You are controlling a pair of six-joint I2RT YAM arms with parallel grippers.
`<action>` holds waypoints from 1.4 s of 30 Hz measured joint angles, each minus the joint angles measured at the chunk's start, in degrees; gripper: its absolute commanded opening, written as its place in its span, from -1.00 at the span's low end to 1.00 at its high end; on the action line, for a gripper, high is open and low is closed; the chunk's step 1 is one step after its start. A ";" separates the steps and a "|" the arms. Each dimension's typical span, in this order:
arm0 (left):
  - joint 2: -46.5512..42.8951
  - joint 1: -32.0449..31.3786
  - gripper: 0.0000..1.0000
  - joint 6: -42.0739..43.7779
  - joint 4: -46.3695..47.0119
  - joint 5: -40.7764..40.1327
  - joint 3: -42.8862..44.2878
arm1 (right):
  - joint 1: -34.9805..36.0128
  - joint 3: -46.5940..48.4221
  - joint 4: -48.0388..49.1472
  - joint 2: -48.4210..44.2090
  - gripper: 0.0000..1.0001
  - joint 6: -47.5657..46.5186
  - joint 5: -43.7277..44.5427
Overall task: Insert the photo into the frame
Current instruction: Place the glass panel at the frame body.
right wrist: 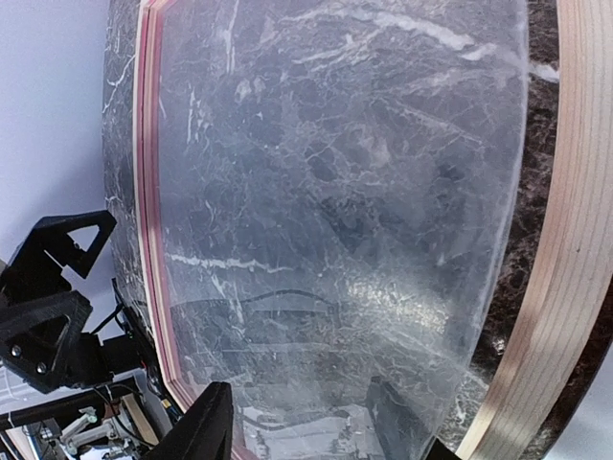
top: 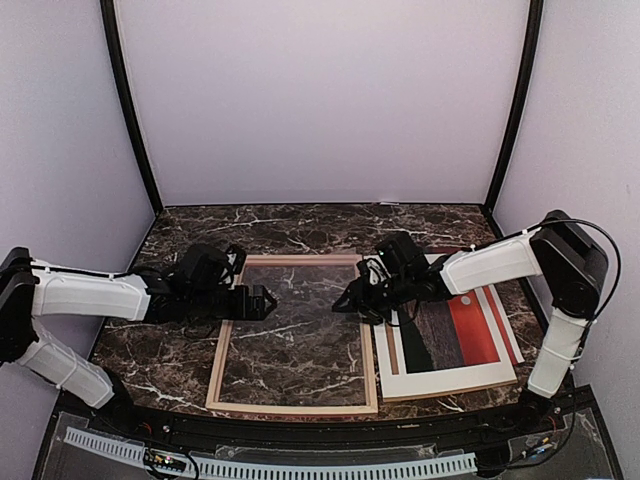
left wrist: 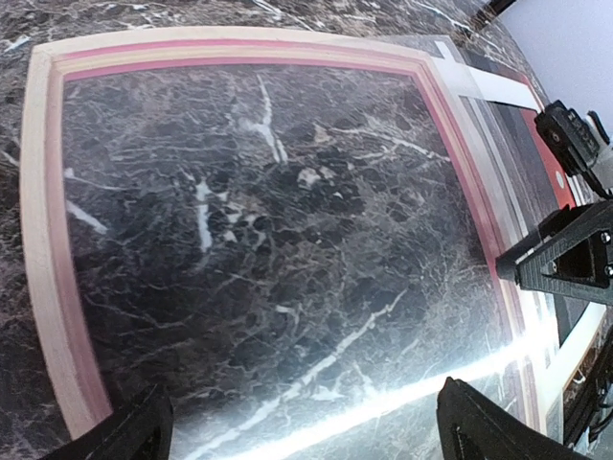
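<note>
Left jaws: I see them spread wide, empty, the frame beneath and ahead.
Right jaws: parted, gripping nothing, over its right rail; photo behind them.

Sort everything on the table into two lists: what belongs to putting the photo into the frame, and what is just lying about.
For the job:
- the photo, face up on the right
- the frame, flat in the middle
- the tan board, its edge showing under the photo

Just lying about:
- the marble table, which merely bears it all
</note>
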 measured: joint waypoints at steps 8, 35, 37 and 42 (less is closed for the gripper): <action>7.74 -5.97 0.98 -1.07 2.25 0.13 3.65 | 0.00 0.00 -0.42 0.00 0.15 -0.83 0.66; 18.40 -11.52 0.98 -1.33 3.06 -0.55 8.94 | 0.00 0.68 -6.01 -0.33 0.17 -4.04 4.90; 18.40 -11.56 0.98 -1.33 3.04 -0.68 8.94 | 0.00 0.81 -6.64 -0.59 0.17 -4.28 5.20; 18.40 -11.56 0.98 -1.33 3.02 -0.94 8.94 | 0.00 1.05 -7.93 -1.25 0.17 -4.87 6.32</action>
